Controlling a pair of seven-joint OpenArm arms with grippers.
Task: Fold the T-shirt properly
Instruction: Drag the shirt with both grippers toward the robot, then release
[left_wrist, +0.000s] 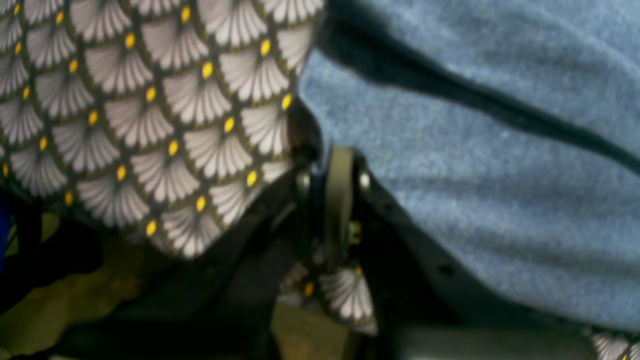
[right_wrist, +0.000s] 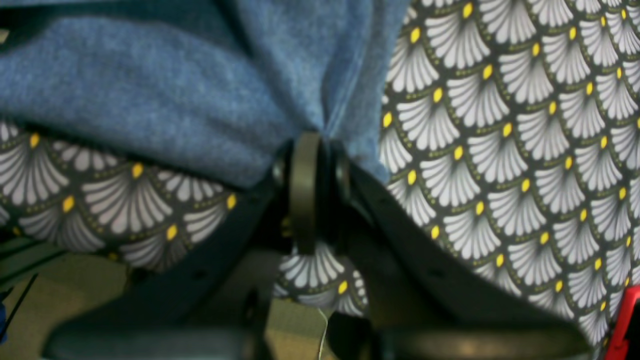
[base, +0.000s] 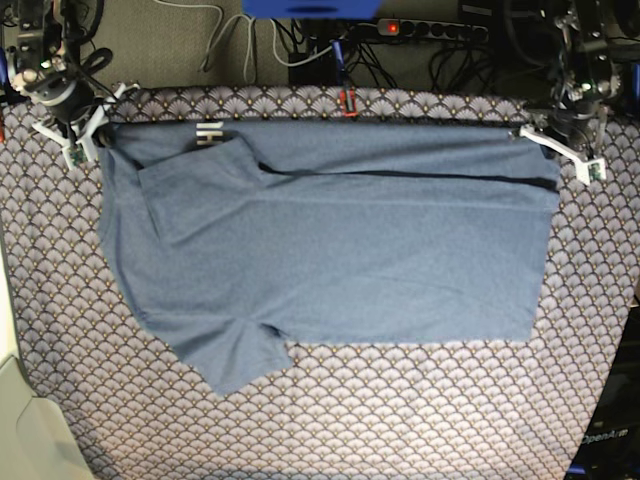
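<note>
**Both end effectors gripping the far edge**

The T-shirt (base: 330, 240) is lying spread on the patterned tabletop (base: 400, 420). The left end effector (left_wrist: 334, 165) and the right end effector (right_wrist: 310, 150) are each clenching its far edge.

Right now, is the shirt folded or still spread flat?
Partly folded: the T-shirt has its far edge lifted and doubled over along the top, one sleeve still sticking out. Both grippers pinch that edge.

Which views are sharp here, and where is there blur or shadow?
Base view: evenly lit and sharp across the T-shirt and patterned cloth. Left wrist: soft overall, the foreground jaws dark and blurred. Right wrist: cloth pattern fairly crisp, near jaws blurred, shadow under the shirt's fold.
</note>
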